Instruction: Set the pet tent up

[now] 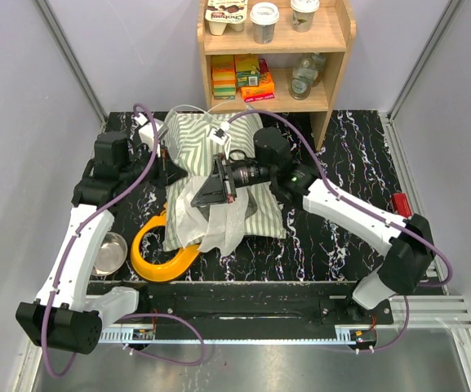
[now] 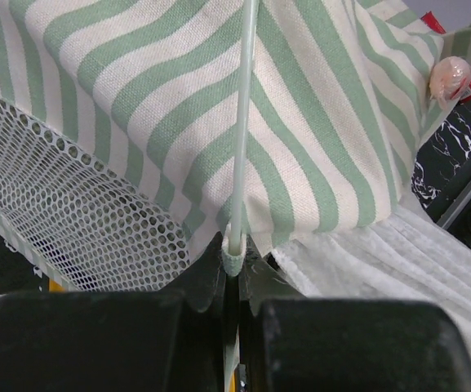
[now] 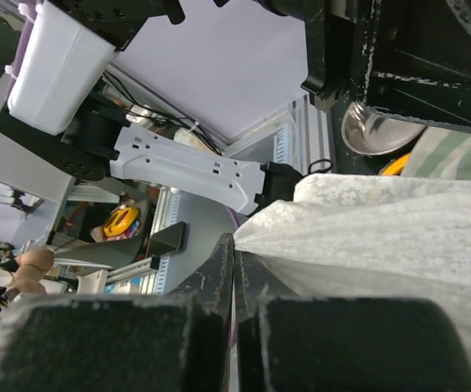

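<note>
Left arm (image 1: pixel 78 237) and right arm (image 1: pixel 357 214) both reach inward, jaws closed.
Left gripper (image 2: pixel 233 273) pinches the pet tent (image 2: pixel 325 122) by its thin white pole (image 2: pixel 242 139); right gripper (image 3: pixel 233 245) clamps a peak of its white fabric.

Bright, even light — soft shadows

pet tent (image 1: pixel 188 140) on table (image 1: pixel 357 155), shelf (image 1: pixel 341 33) (behind)

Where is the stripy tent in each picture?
Top external: the pet tent lies in the middle of the picture.
Left wrist: its stripes fill the upper part.
Right wrist: only a striped bit shows at the right edge.
Shared landmark: the yellow bowl holder, beside the tent.
</note>
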You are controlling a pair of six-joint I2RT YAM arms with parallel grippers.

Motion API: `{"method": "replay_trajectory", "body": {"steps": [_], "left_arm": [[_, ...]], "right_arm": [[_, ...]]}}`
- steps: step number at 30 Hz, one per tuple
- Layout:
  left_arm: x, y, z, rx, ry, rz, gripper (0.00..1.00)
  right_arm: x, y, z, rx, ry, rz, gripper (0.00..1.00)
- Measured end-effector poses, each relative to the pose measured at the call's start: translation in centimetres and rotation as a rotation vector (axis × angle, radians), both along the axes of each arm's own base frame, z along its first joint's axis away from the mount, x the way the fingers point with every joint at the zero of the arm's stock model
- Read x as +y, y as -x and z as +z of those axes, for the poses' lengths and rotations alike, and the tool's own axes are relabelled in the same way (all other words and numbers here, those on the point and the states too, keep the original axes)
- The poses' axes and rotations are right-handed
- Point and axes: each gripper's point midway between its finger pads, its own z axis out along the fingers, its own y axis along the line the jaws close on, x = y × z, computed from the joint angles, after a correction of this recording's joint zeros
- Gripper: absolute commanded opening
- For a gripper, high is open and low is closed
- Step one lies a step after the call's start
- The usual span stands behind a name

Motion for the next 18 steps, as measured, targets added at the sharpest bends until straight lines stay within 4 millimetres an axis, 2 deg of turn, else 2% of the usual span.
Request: {"method": "replay_trajectory", "body": {"steps": [5, 8, 12, 15, 18], "left_arm": [[-0.2, 0.2, 0.1, -0.001, 0.006, -0.013, 0.00], [-0.2, 0.1, 0.1, -0.003, 0.007, -0.013, 0.00], [-0.2, 0.1, 0.1, -0.002, 0.006, -0.012, 0.00], [-0.1, 0.0, 0.1, -0.004, 0.002, -0.005, 0.00], [0.2, -0.2, 0.0, -0.008, -0.010, 0.009, 0.00]], "right_arm": [[-0.9, -0.6, 0.8, -0.064, 0.046, -0.074, 0.00], [-1.3, -0.7, 0.3, -0.071, 0.075, -0.096, 0.00], [-0.8, -0.5, -0.2, -0.018, 0.084, -0.071, 0.00], [0.0, -0.7, -0.9, 0.004, 0.082, -0.056, 0.14], [0.6, -0.7, -3.7, -0.033, 0.177, -0.097, 0.31]]}}
